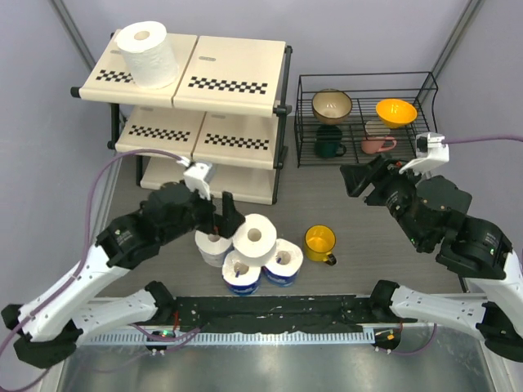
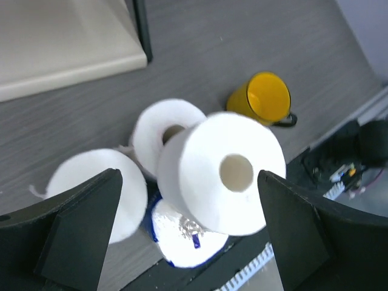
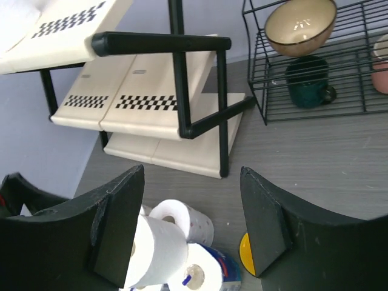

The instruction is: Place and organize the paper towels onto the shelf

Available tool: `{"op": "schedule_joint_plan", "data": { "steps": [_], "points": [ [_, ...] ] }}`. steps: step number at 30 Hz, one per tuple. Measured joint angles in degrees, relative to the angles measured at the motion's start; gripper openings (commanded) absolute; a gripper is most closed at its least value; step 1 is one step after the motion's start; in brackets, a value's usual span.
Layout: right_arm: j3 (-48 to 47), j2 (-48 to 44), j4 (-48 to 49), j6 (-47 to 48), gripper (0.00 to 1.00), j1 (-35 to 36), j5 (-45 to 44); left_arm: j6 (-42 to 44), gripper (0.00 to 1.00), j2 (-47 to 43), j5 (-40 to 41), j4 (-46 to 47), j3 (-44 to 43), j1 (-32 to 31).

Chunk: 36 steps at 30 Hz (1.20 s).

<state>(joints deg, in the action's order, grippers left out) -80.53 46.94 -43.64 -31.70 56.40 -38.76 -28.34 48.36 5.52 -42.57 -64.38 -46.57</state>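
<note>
Paper towels (image 1: 257, 235), fat white rolls, are sitting five in view: one on the shelf (image 1: 233, 69), four clustered on the counter (image 1: 372, 237); left tool (image 2: 189, 179) and right tool (image 3: 193, 174) gaping wide

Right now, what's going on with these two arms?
Two robot arms are shelving paper towel rolls. One roll stands on the top tier of the shelf. At least four more sit in a cluster on the table beside a yellow mug. The left gripper is open, fingers still short of the topmost roll, not closed on it. The right gripper is open and empty, near the wire rack.
</note>
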Motion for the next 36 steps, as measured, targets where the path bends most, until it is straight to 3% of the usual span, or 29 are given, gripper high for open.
{"op": "schedule_joint_plan", "data": {
  "steps": [4,8,16,28,36],
  "points": [
    [0.85,-0.26,-2.12,-0.94,0.7,0.0,-3.1,-1.49,1.0,3.06,7.48,-0.94,1.01,-11.93],
    [2.54,-0.37,-4.52,-1.77,0.69,0.0,-4.31,-2.75,1.0,5.2,12.31,-1.11,1.18,-15.32],
    [3.26,-2.47,-6.14,-2.56,0.69,0.0,-5.51,-3.15,1.0,5.86,17.44,-2.16,1.4,-15.89],
    [3.26,-3.02,-6.73,-2.58,0.69,0.0,-6.51,-3.17,0.99,10.14,17.46,-1.77,4.0,-15.96],
    [3.65,-3.04,-7.26,-2.58,0.69,0.0,-7.15,-3.28,0.73,10.19,17.16,-0.15,4.96,-15.96]
  ]
}}
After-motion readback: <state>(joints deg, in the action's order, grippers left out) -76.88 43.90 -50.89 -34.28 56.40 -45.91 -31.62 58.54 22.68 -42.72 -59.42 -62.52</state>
